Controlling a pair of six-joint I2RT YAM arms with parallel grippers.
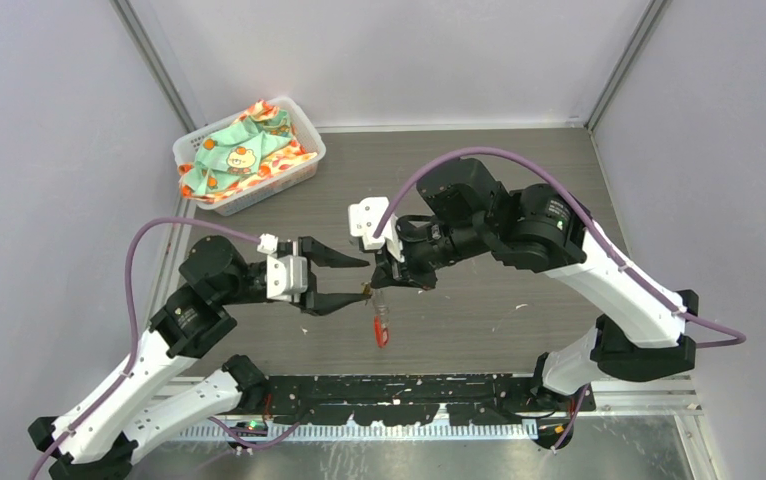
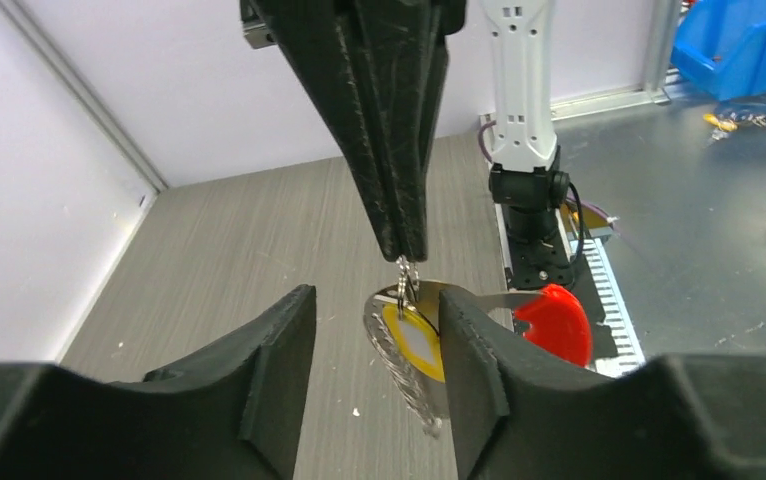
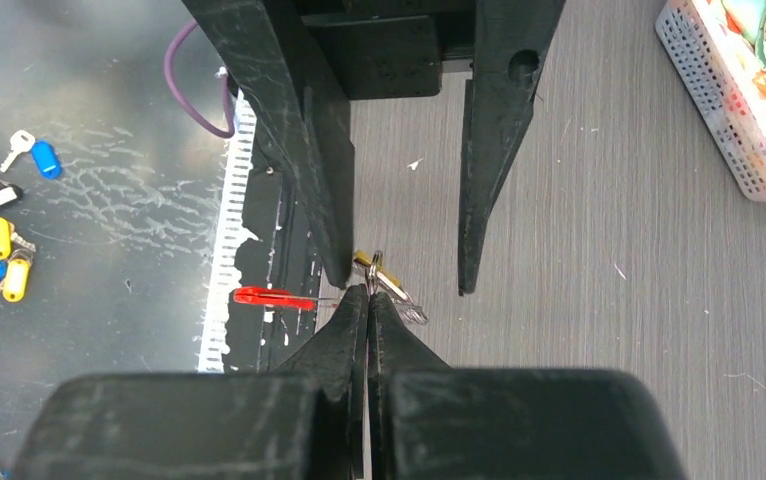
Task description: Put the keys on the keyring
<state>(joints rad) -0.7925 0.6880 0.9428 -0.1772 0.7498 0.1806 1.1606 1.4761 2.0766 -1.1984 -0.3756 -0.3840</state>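
I hold the silvery keyring point(image 2: 406, 275) pinched in the closed right end effector point(image 3: 367, 298). The left end effector point(image 2: 374, 310) stands open, one finger on each side of the yellow key point(image 2: 414, 340).

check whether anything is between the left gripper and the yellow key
Nothing visible. The yellow key hangs in the gap between the fingers of the open left gripper, close to one finger, under the right gripper, which pinches the keyring.
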